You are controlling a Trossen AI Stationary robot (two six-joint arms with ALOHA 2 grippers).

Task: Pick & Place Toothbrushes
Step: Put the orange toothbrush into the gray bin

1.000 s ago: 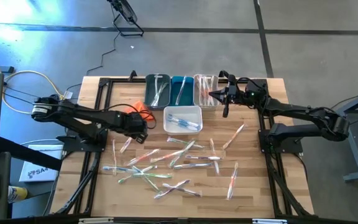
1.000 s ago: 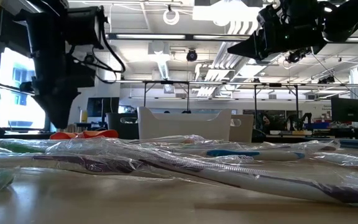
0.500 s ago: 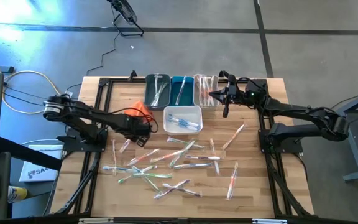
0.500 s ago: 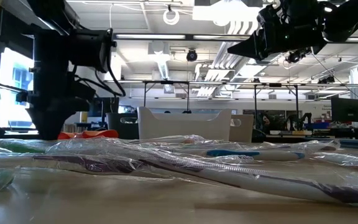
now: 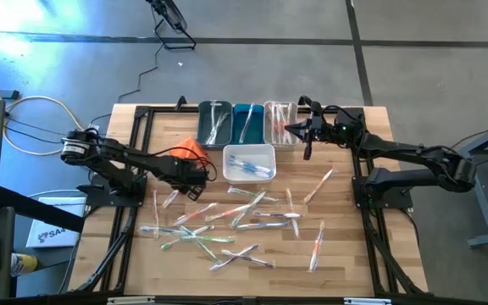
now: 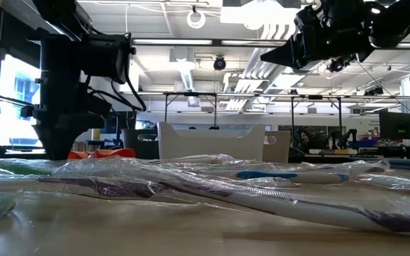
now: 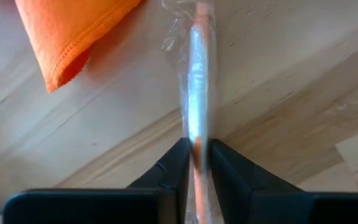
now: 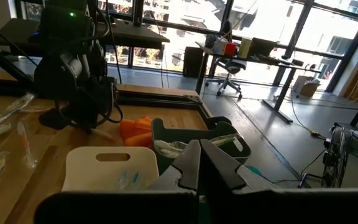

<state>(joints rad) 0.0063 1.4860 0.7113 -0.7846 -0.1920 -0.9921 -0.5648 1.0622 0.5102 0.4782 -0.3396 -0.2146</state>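
Many wrapped toothbrushes (image 5: pixel 227 216) lie scattered on the wooden table (image 5: pixel 346 254). My left gripper (image 5: pixel 193 181) points down at the table next to the orange cloth (image 7: pixel 67 31), shut on one toothbrush (image 7: pixel 196 74) with an orange handle in a clear wrapper. My right gripper (image 5: pixel 297 130) hangs shut and level above the far bins, holding nothing. In the low view, the left gripper (image 6: pixel 54 146) reaches down to the toothbrush pile. My left gripper pinches the toothbrush's orange handle (image 7: pixel 197 144) with its wrapper between the two fingers (image 7: pixel 180 163). The fingers come from above, pointing down, one on each long side of the handle. The toothbrush lies flat on the table.
At the far edge stand a dark green bin (image 5: pixel 215 124), a blue bin (image 5: pixel 246 124) and a clear bin (image 5: pixel 280 124), each with toothbrushes inside. A white bin (image 5: pixel 249 163) with toothbrushes sits in front of them. Black frame rails (image 5: pixel 134 144) border the table.
My left gripper has sunk toward the table beside the orange cloth and tipped more steeply downward. The right arm has kept still.
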